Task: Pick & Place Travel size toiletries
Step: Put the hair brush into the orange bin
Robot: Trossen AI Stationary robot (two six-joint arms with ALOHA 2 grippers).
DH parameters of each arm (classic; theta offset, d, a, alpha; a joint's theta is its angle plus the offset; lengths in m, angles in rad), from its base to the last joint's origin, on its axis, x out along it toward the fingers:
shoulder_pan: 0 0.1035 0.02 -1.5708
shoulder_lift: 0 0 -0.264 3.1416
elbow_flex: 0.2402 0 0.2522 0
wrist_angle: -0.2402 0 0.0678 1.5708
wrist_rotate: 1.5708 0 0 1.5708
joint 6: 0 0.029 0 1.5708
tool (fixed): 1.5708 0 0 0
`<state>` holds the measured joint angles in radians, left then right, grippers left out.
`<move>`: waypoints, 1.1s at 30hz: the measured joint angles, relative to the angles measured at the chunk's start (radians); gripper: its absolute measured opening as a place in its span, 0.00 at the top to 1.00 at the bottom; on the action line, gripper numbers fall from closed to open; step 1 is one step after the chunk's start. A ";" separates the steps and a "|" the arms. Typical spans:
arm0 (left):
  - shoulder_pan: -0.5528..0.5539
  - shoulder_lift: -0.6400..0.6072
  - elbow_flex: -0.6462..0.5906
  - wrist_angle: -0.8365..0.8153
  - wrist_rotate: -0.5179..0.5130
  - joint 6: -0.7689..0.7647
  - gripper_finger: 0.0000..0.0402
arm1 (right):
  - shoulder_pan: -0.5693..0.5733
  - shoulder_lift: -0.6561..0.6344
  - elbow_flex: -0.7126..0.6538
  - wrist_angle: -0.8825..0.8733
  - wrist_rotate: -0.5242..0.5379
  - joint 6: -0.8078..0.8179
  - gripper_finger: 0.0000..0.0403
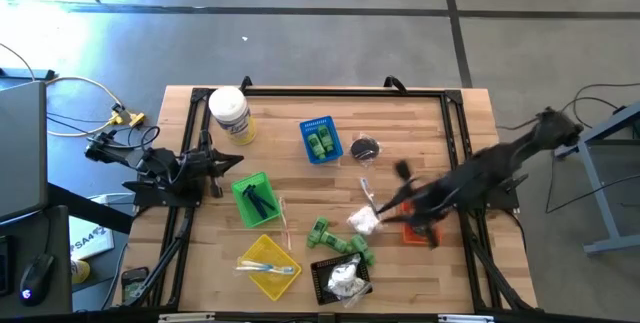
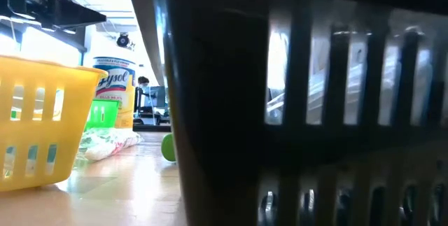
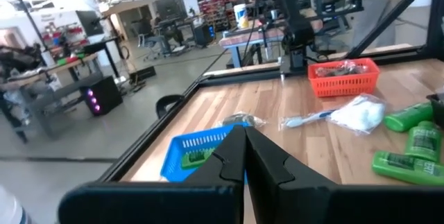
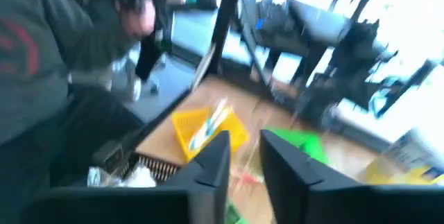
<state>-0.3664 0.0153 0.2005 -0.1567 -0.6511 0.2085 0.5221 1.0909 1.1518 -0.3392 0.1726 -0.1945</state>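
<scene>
Green bottles (image 1: 340,241) lie tipped over mid-table, two more (image 1: 320,143) inside the blue basket. A white soft packet (image 1: 363,220) lies beside them, another (image 1: 344,278) fills the black basket. Pale sticks (image 1: 270,266) rest in the yellow basket.

The surface (image 1: 420,128) is pale smooth wood; the baskets (image 1: 319,139) are plastic mesh; the green bottles (image 1: 352,247) look glossy.
</scene>
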 joint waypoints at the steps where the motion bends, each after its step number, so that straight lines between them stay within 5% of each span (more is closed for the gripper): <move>1: 0.000 0.000 0.000 0.004 0.007 0.005 1.00 | -0.007 -0.051 -0.018 0.008 -0.018 -0.015 0.87; 5: 0.000 0.000 0.000 0.007 0.009 0.022 1.00 | -0.099 -0.261 -0.138 0.122 -0.125 0.010 0.98; 16: 0.000 0.000 0.000 0.007 0.006 0.032 1.00 | -0.389 -0.623 -0.593 0.349 -0.195 0.167 0.99; 27: 0.000 0.000 0.000 0.006 0.004 0.034 1.00 | -0.536 -0.726 -0.914 0.744 -0.261 0.150 0.99; 33: 0.000 0.000 0.000 0.006 0.004 0.034 1.00 | -0.580 -0.726 -0.966 0.777 -0.306 0.155 0.99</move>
<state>-0.3664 0.0151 0.2005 -0.1512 -0.6468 0.2424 -0.0579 0.3645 0.1854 0.4382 -0.1334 -0.0394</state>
